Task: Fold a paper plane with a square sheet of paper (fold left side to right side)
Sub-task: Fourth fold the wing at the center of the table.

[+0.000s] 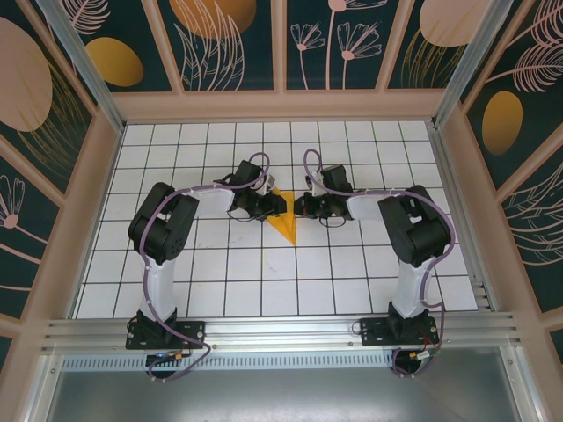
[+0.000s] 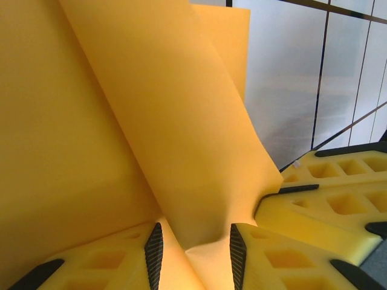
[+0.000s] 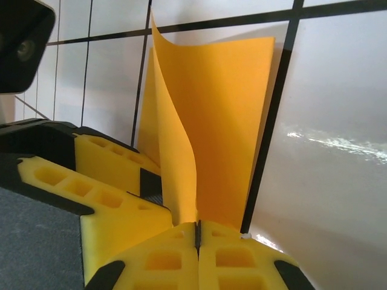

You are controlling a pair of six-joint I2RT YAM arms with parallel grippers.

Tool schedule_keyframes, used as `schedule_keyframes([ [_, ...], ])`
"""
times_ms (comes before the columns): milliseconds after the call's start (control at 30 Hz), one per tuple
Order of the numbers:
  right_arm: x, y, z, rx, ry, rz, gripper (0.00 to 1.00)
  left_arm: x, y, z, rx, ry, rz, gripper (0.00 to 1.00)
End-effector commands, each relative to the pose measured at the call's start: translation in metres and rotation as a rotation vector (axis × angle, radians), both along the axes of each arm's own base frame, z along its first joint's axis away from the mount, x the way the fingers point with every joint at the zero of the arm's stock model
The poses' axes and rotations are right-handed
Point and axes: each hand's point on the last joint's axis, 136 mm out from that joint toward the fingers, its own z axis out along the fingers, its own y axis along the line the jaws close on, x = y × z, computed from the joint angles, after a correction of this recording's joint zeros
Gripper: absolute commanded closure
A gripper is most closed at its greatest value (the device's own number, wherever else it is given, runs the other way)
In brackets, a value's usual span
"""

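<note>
White gridded table [image 1: 264, 281], dark floral walls [image 1: 220, 44]

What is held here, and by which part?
The right gripper pinches the paper by the edge of its raised flap; the left gripper does not grip it.

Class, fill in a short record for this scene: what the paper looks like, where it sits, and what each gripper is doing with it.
paper: orange-yellow paper, partly folded, one flap standing up
place: on the white grid table, between the two arms' grippers
left gripper: jaws apart, a paper flap running between them
right gripper: shut on the paper's edge
</note>
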Motion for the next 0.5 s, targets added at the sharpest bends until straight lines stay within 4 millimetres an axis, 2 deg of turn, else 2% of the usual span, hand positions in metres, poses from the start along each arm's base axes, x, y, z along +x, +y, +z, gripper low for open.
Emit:
schedule_keyframes([
  [0,0.007,0.002,0.0,-0.006,-0.007,0.011,0.95,-0.009,0.017,-0.037,0.12,0.037,0.006,0.62],
  [467,0.006,-0.005,-0.017,-0.067,0.017,0.001,0.95,-0.009,0.017,-0.037,0.12,0.036,0.005,0.61],
])
